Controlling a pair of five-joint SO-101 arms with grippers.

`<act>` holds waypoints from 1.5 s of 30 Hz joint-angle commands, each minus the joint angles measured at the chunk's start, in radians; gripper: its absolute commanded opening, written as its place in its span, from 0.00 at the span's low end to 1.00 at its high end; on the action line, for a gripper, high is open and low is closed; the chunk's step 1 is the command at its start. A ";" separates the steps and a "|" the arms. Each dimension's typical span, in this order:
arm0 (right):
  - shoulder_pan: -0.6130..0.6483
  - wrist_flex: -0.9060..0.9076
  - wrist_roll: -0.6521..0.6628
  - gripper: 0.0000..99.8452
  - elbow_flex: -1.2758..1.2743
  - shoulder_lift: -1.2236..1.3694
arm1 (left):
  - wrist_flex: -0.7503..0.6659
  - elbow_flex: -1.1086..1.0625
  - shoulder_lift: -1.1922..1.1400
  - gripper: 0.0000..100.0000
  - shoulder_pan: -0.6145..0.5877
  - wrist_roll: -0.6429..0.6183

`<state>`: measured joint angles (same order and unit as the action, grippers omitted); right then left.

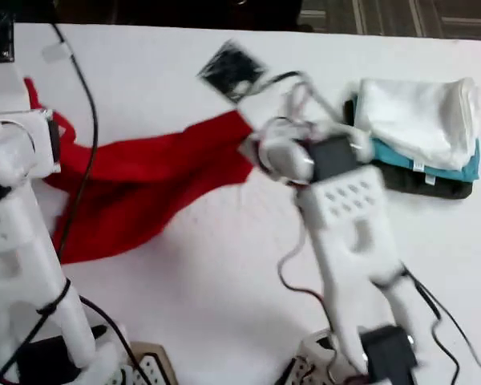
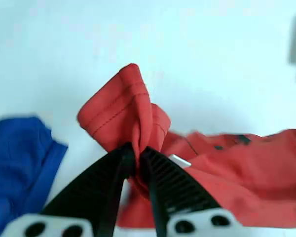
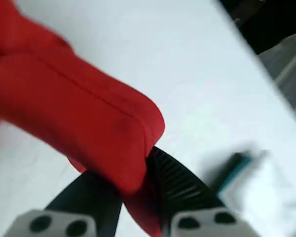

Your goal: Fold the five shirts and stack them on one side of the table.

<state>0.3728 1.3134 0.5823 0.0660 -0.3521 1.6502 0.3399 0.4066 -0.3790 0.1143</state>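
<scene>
Across the left and centre of the high view, the red shirt (image 1: 144, 188) stretches soft and light between the left gripper (image 2: 138, 159) and the right gripper (image 3: 149, 167), both clamped on bunched hemmed edges, probably the surest hold on such limp cloth.

The table (image 1: 216, 305) is plain white and ends at a dark edge on the far side. A red shirt (image 1: 144, 188) lies loosely across its left half, rumpled, with both ends gathered up off the surface. Toward the far right sits a stack of folded shirts: a dark shirt (image 1: 433, 186) lies directly on the table, a teal shirt (image 1: 397, 154) on that, and a white shirt (image 1: 417, 116) on top. In the left wrist view a blue shirt (image 2: 19, 163) lies bunched on the table just beside the red one. A small white tab (image 1: 56, 52) lies near the far left corner. The left arm's base (image 1: 56, 361) and the right arm's base (image 1: 361, 361) stand at the near edge
</scene>
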 commanded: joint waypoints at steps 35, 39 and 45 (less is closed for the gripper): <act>0.145 0.137 0.006 0.02 -0.384 -0.282 | -0.072 -0.647 0.029 0.03 -0.172 0.175; 0.177 0.042 0.006 0.02 -0.655 -0.386 | -0.124 -0.797 0.029 0.03 -0.212 0.247; 0.183 -0.096 0.006 0.02 -0.973 -0.490 | -0.198 -0.958 0.029 0.03 -0.215 0.278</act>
<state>0.5508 1.2843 0.5823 -0.8025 -0.7848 1.4906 -0.5746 0.4250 -0.5815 0.3813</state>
